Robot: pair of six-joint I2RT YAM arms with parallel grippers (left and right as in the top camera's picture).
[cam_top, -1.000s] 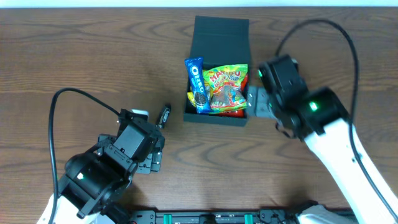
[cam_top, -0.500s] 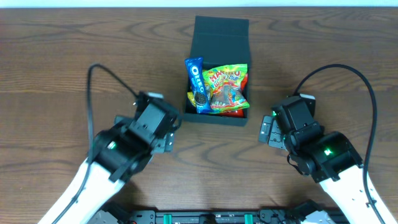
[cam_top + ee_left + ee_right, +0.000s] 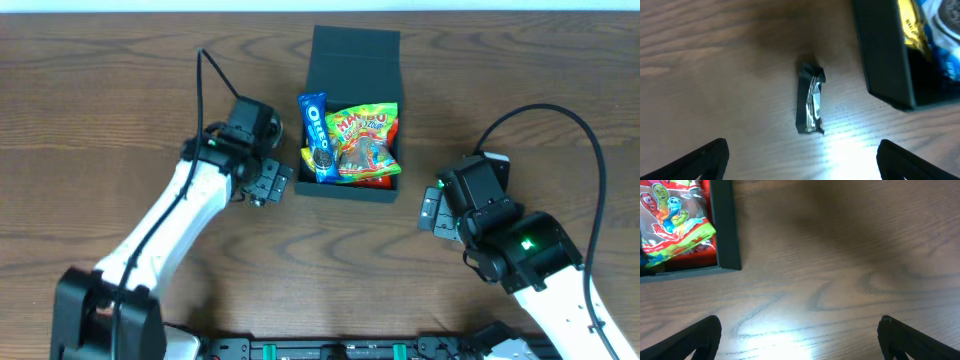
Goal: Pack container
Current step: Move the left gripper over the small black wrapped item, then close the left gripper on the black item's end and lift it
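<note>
Dark packet [image 3: 810, 100] lies beneath the spread left gripper [image 3: 802, 162], which has advanced beside the container [image 3: 885, 55]; right gripper [image 3: 800, 340] stays spread.

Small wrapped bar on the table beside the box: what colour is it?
Black with silvery markings: small wrapped bar, left wrist view.

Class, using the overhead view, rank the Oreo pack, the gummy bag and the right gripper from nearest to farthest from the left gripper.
From the left gripper:
1. Oreo pack, at the left side of the container.
2. Gummy bag, filling the container's right part.
3. Right gripper, past the container, on its right.
</note>
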